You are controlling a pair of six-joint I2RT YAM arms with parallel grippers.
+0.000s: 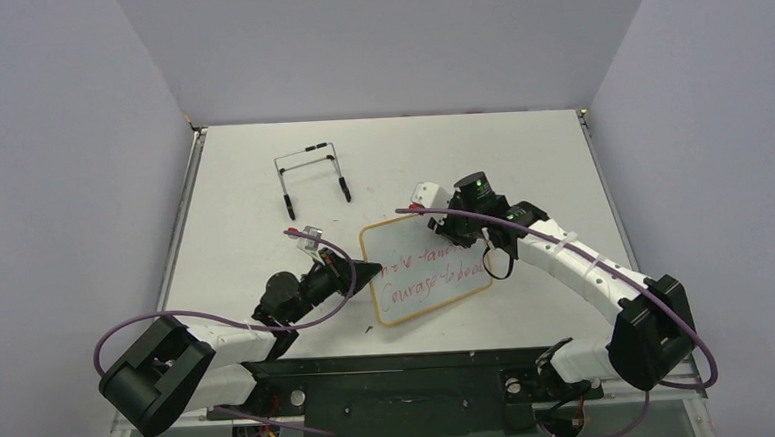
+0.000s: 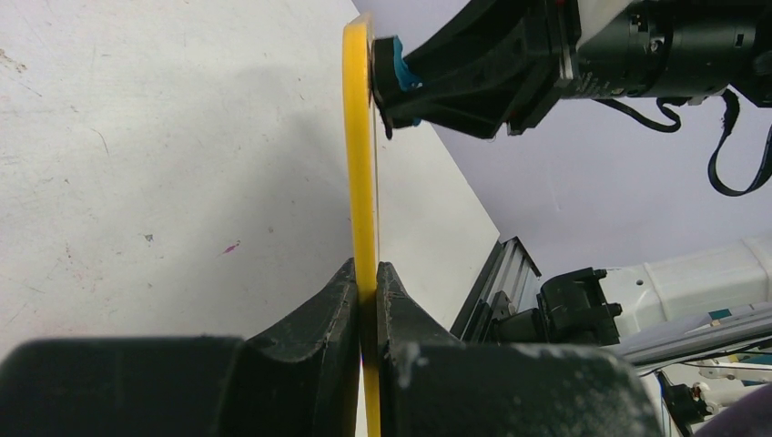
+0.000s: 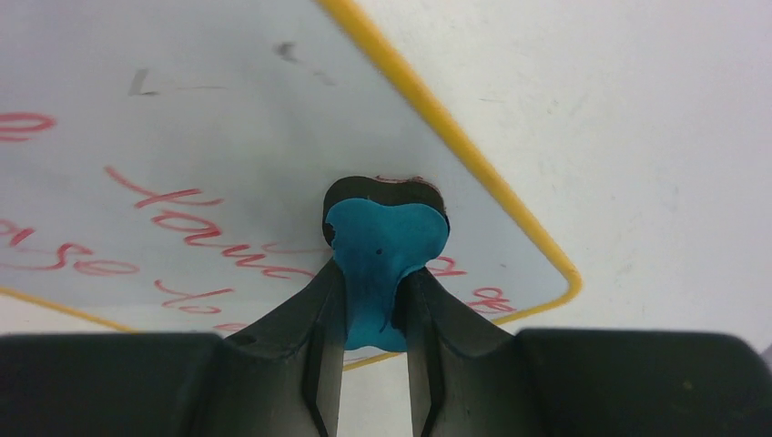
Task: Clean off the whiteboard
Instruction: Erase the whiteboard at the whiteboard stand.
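Observation:
The whiteboard point(image 1: 422, 277), gold-framed with red handwriting, sits mid-table, turned a little. My left gripper point(image 1: 369, 272) is shut on its left edge; in the left wrist view the yellow frame point(image 2: 361, 164) runs edge-on between the pinched fingers of that gripper point(image 2: 367, 278). My right gripper point(image 1: 477, 254) is over the board's right part, shut on a small blue eraser point(image 3: 382, 241). The eraser's dark pad presses on the white surface point(image 3: 228, 118) close to the far frame corner, among the red words. The eraser point(image 2: 401, 68) also shows against the board's face in the left wrist view.
A silver-grey wire easel stand point(image 1: 311, 170) stands at the back left of the white table point(image 1: 520, 151). Grey walls close in the table on three sides. A black rail point(image 1: 401, 366) with the arm bases runs along the near edge.

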